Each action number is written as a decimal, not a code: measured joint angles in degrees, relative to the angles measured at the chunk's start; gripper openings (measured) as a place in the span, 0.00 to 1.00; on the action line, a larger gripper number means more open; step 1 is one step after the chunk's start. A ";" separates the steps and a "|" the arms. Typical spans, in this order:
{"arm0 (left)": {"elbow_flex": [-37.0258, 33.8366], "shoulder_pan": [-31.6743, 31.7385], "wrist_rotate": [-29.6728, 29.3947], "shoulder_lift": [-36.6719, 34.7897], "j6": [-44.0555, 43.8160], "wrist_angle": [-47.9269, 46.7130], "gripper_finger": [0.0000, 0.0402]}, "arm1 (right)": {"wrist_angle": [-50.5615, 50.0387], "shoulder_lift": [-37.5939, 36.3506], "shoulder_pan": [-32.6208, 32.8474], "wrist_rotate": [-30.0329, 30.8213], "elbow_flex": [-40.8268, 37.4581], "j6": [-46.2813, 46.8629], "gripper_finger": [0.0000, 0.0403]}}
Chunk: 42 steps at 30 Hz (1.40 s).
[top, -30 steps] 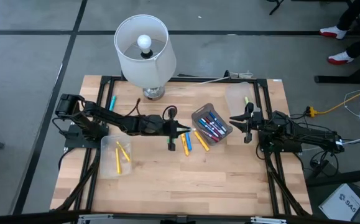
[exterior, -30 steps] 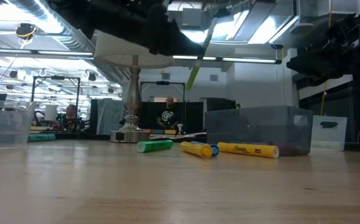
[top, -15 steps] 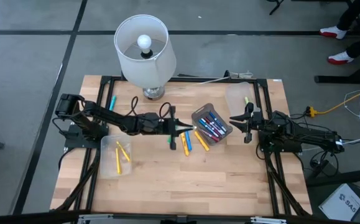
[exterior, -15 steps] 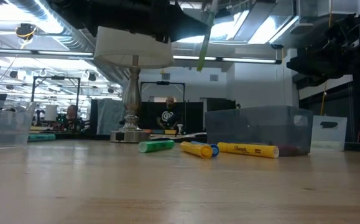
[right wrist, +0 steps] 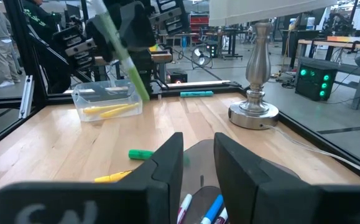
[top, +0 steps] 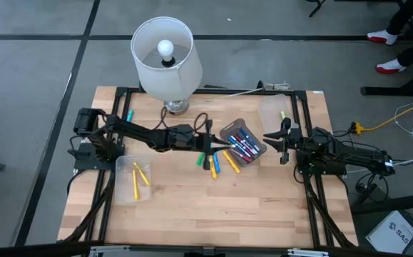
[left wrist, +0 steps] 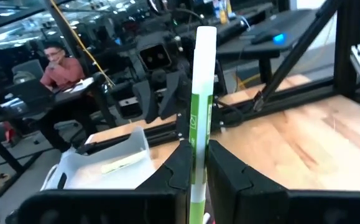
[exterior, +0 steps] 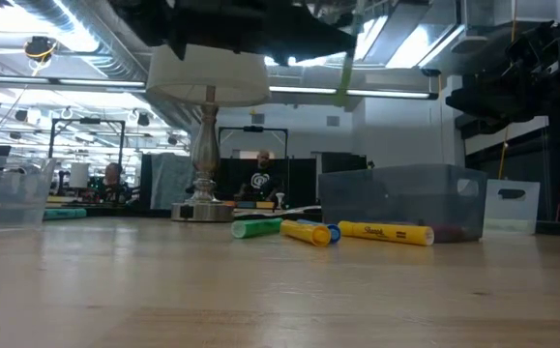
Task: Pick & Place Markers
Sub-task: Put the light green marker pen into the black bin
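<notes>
1. Wooden table point(top: 192, 207) in the high view: the left gripper point(top: 207, 140) reaches to the middle, just at 9 o'clock of the centre bin point(top: 243, 143), which holds a heap of mixed markers point(top: 242, 145). Loose markers lie on the wood at 7 o'clock of that bin: a green one point(top: 200, 158), a blue one point(top: 216, 163) and yellow ones point(top: 230, 161). The left bin point(top: 133, 180), at 8 o'clock of the table, holds two yellow markers point(top: 140, 175). A teal marker point(top: 129, 116) lies at 9 o'clock of the lamp point(top: 166, 61). The right gripper point(top: 283, 146) waits at 3 o'clock of the centre bin; the far right bin point(top: 273, 113) appears to hold one yellowish marker
2. Low view: a held green marker point(exterior: 343, 75) hangs near-upright, high above the table, its top up past the gripper's fingers
3. Left wrist view: the left claw is clamped tight on the green marker point(left wrist: 200, 118), which stands upright between its fingers point(left wrist: 226, 171)
4. Right wrist view: the right claw's fingers point(right wrist: 237, 163) stand slightly apart over the centre bin with nothing between them; the held green marker point(right wrist: 122, 55) shows across the table
5. Judgement: sorting seems early. Only a few markers sit in the side bins; one green is lifted but not placed, and the loose ones and the mixed heap remain
</notes>
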 joint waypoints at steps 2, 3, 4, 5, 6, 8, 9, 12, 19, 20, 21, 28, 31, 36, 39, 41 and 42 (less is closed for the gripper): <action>2.46 0.05 -0.14 1.59 1.32 -2.42 0.06 | 0.01 0.00 0.01 0.01 0.00 0.00 0.22; 3.75 0.09 -0.43 2.48 1.95 -3.59 0.06 | 0.00 -0.01 0.01 0.01 0.00 0.00 0.22; 4.98 0.19 -0.82 3.31 2.58 -4.68 0.06 | 0.02 0.00 0.02 0.02 0.00 0.00 0.22; 5.99 0.26 -1.14 4.11 3.05 -5.97 0.06 | 0.00 0.00 0.00 0.00 0.00 0.00 0.22; 7.16 0.35 -1.27 4.93 3.32 -6.95 0.06 | 0.01 0.00 0.01 0.00 0.00 0.00 0.22; 8.76 0.47 -1.33 5.91 4.07 -8.53 0.06 | 0.00 0.00 0.00 0.02 0.00 0.00 0.22; 9.74 0.60 -1.36 6.57 4.43 -8.55 0.06 | 0.02 0.00 0.02 0.02 0.00 0.00 0.22; 11.62 0.77 -1.36 7.92 4.96 -10.34 0.06 | 0.02 -0.02 0.02 0.00 0.00 0.00 0.22; 15.49 1.35 -2.03 9.73 11.81 -15.52 0.06 | 0.00 0.00 0.00 0.00 0.00 0.00 0.22; 15.73 1.36 -2.70 9.80 13.28 -16.66 0.06 | 0.00 0.00 0.00 0.01 0.00 0.00 0.22; 15.92 1.36 -3.28 9.80 14.83 -17.81 0.06 | 0.01 -0.01 0.01 0.02 0.00 0.00 0.22; 16.24 1.55 -4.29 10.11 24.04 -21.28 0.06 | 0.00 -0.02 0.02 0.00 0.00 0.00 0.22; 16.34 1.53 -5.66 11.72 26.21 -21.31 0.06 | 0.00 0.00 0.00 0.02 0.00 0.00 0.22; 20.37 1.55 -11.38 16.39 30.83 -21.32 0.06 | 0.02 -0.02 0.00 0.01 0.00 0.00 0.22; 23.68 1.56 -12.36 18.40 32.70 -23.78 0.06 | 0.02 0.00 0.00 0.01 0.00 0.00 0.22; 25.77 1.71 -12.59 19.58 33.40 -26.56 0.06 | 0.03 -0.02 0.01 0.04 0.00 0.01 0.22; 26.75 1.77 -12.75 20.23 33.85 -27.62 0.06 | 0.02 0.00 0.02 0.02 0.00 0.00 0.22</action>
